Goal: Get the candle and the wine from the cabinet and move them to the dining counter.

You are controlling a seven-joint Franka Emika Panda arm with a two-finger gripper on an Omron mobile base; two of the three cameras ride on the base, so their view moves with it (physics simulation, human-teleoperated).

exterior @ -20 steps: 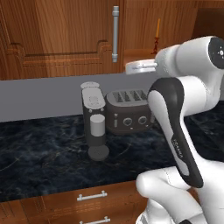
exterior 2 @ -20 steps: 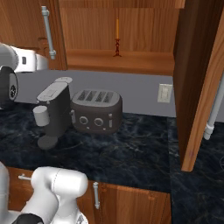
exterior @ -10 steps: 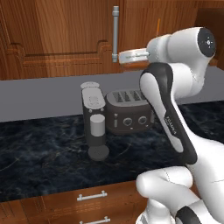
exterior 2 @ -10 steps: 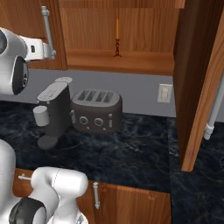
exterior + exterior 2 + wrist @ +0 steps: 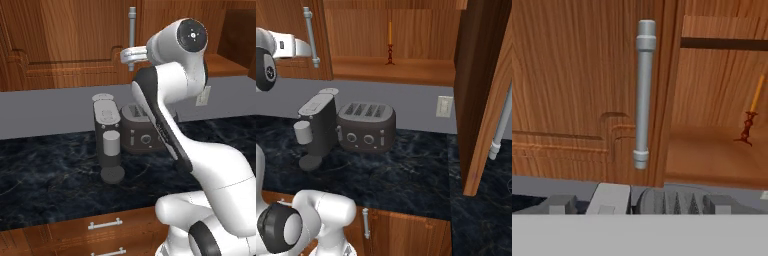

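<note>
Arm swung further left, fingers (image 5: pixel 125 56) wide before the cabinet's (image 5: pixel 572 90) grey cylindrical bar handle (image 5: pixel 643 95).

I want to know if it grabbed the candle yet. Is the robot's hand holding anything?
No, nothing is held. The gripper is open and empty, up by the cabinet door handle. The candle stands on the cabinet shelf.

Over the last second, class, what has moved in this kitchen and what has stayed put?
The arm's hand swung left, from near the toaster to the closed cabinet door's handle. Nothing was grasped. The candle, the coffee machine and the open door stayed put.
</note>
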